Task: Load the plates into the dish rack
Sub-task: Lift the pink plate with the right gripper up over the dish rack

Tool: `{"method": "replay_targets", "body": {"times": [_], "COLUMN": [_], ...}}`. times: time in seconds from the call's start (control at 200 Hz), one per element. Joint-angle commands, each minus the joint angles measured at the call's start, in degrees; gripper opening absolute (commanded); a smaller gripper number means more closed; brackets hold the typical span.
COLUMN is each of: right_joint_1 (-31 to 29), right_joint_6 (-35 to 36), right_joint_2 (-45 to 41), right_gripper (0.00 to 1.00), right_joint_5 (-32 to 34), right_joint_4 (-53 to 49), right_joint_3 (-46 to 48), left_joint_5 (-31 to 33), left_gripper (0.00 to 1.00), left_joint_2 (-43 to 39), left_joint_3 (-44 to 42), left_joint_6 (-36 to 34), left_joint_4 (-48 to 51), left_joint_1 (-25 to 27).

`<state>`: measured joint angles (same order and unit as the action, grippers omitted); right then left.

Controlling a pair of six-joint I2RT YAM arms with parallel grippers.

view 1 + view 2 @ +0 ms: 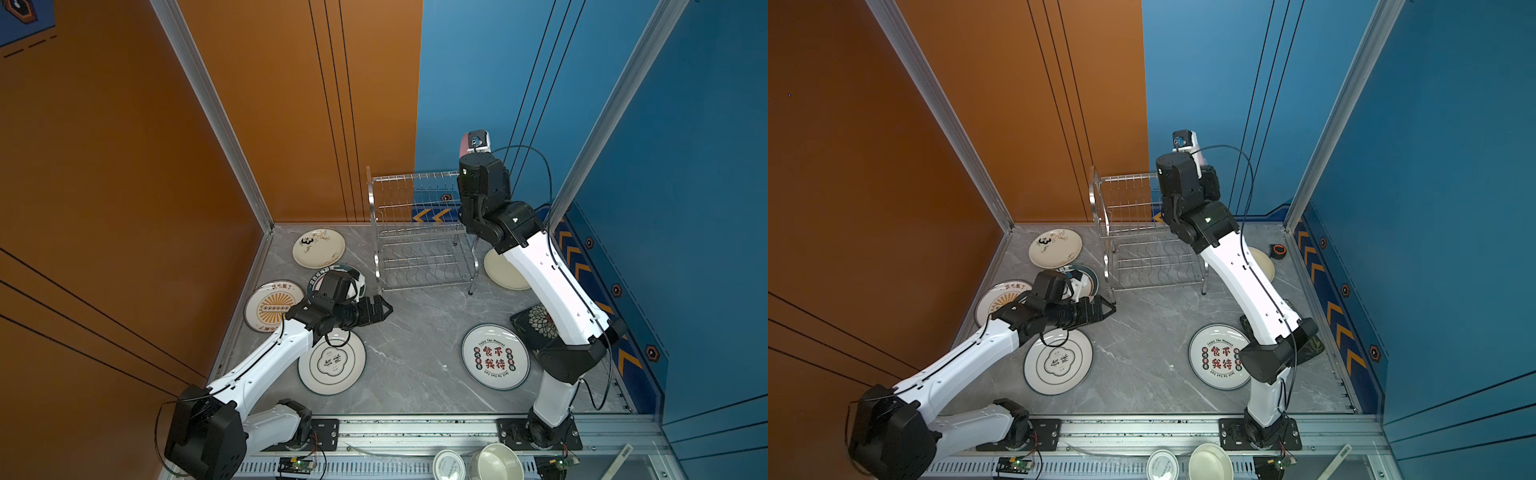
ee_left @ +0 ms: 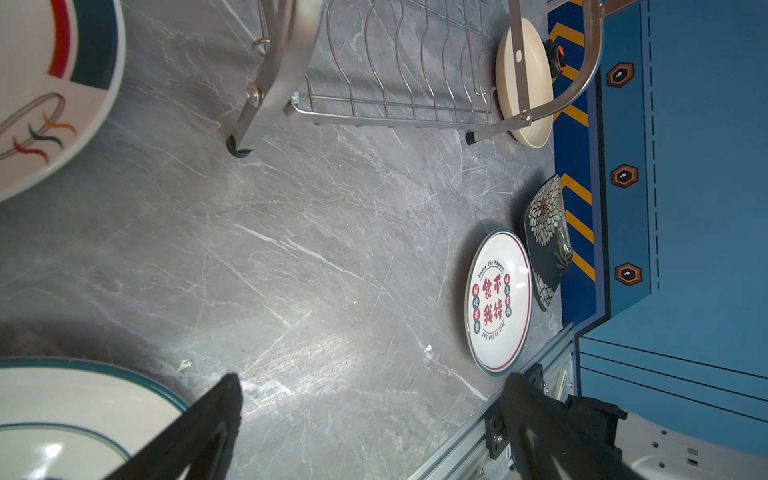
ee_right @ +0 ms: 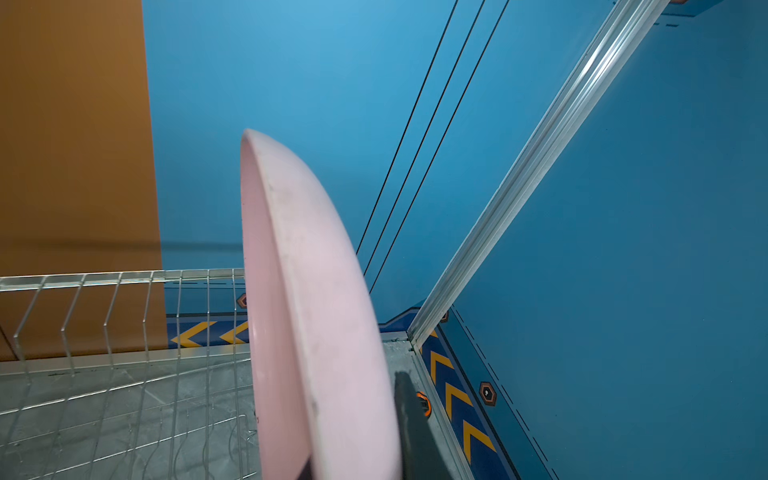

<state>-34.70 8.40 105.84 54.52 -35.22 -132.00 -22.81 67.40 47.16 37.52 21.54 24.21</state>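
**Item:** pink plate (image 3: 316, 291).

**Location:** off the counter (image 1: 415, 353), held at the right end of the dish rack (image 1: 419, 232), level with its upper tier.

**Orientation:** upright on edge. Its face runs roughly in line with the upper divider wires, which stand just beside its hollow side. The plate hides its own lower rim, so it cannot be told whether that rim sits between two wires.

**Holder:** right gripper (image 3: 353, 428), pinching the plate's near rim, with one dark finger lying against the plate's back. The slots lie below and ahead of the gripper. The likely next move is a short lowering with the plate kept parallel to the wires.

**Right arm:** reared high from its base at the counter's front rail. The forearm slants up over the black floral plate (image 1: 536, 324), and the wrist is bent toward the back wall.

**Left gripper** (image 1: 380, 309): spread wide and empty, lying low over bare counter near the rack's front left leg. Its arm stretches low across the plates on that side and is the farther from the upper tier.

**Lying flat on the counter:**
- panda plate (image 1: 318, 248)
- sunburst plate (image 1: 272, 305)
- dark-rimmed plate (image 1: 332, 363)
- red-character plate (image 1: 495, 356)
- plain cream plate (image 1: 505, 270), by the rack's right leg
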Motion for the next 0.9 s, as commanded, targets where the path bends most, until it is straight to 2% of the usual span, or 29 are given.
{"method": "replay_targets", "body": {"times": [0.0,0.29,0.896], "right_joint_1": [2.0,4.1,4.8], "right_joint_6": [0.2,-2.8,-8.0], "right_joint_2": [0.3,3.3,4.8], "right_gripper": [0.0,0.0,0.0], "right_joint_5": [-2.9,-7.8,-5.7], "right_joint_4": [3.5,3.3,1.1], "right_joint_3": [-1.2,-1.2,2.6], "left_joint_5": [-1.1,0.5,-0.1], "left_gripper": [0.98,0.98,0.98], "left_joint_2": [-1.2,-2.0,-2.9], "left_joint_3": [-1.2,-1.7,-2.8], "left_joint_6": [0.3,1.0,1.2], "left_joint_4": [-1.3,-1.3,-1.2], "left_joint_1": [-0.6,-0.8,-1.6]}}
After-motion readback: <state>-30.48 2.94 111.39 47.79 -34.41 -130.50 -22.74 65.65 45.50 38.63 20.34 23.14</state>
